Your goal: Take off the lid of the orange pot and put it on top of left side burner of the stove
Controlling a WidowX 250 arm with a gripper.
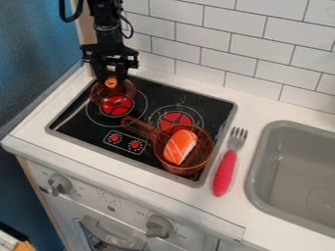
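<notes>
At the upper left of the stove, the black gripper (111,80) hangs down, shut on the knob of the clear orange lid (124,90). The lid overlaps the rear part of the left side burner (118,105); whether it touches the stove I cannot tell. The orange pot (200,159) stands uncovered at the stove's front right, partly over the right burner, its handle pointing to the upper left. Inside the pot lies an orange and white salmon piece (178,146).
A fork with a red handle (224,173) lies on the white counter between the stove and the grey sink (262,162). A white tiled wall (242,44) runs behind the counter. Knobs (159,225) stick out from the front panel below.
</notes>
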